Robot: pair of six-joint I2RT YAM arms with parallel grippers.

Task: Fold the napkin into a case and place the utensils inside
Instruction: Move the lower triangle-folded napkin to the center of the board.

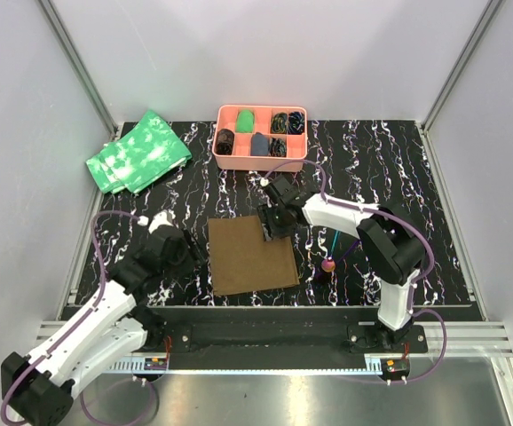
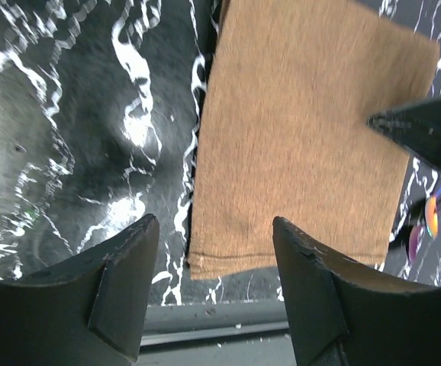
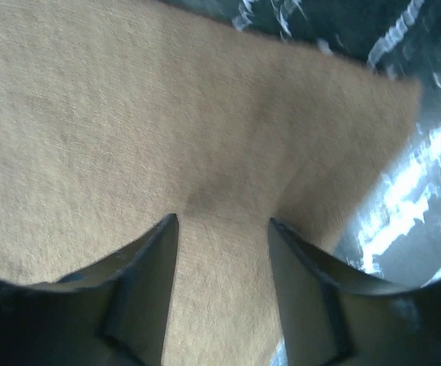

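While the black, white-veined worktop [image 1: 434,195] is carrying everything in view, the napkin [image 1: 249,259] is lying spread flat as one brown, roughly square sheet near the front middle, between the two arms and slightly skewed to the worktop's edge. It is not yet folded into a narrower strip. At the far left, a pile of green white-mottled cloths [image 1: 139,153] is sitting well apart from it. A pink tray [image 1: 261,163] is standing at the far edge, behind the napkin, with small dark and green items in its compartments that are too small to name.

The right gripper [image 1: 272,231] is reaching over the napkin's far right corner. In the right wrist view this gripper [image 3: 222,219] is showing its fingers spread apart and down at the cloth. The brown fabric is filling the gap between them and creasing slightly just ahead of the tips.

The left gripper [image 1: 193,254] is hanging just beside the napkin's left edge. In the left wrist view its fingers [image 2: 129,267] are standing wide apart over the near left corner of the cloth, holding nothing.

The utensils [image 1: 333,252] are lying in a small bunch on the worktop just right of the napkin, not touching it, with the pink-red rounded end nearest the front.
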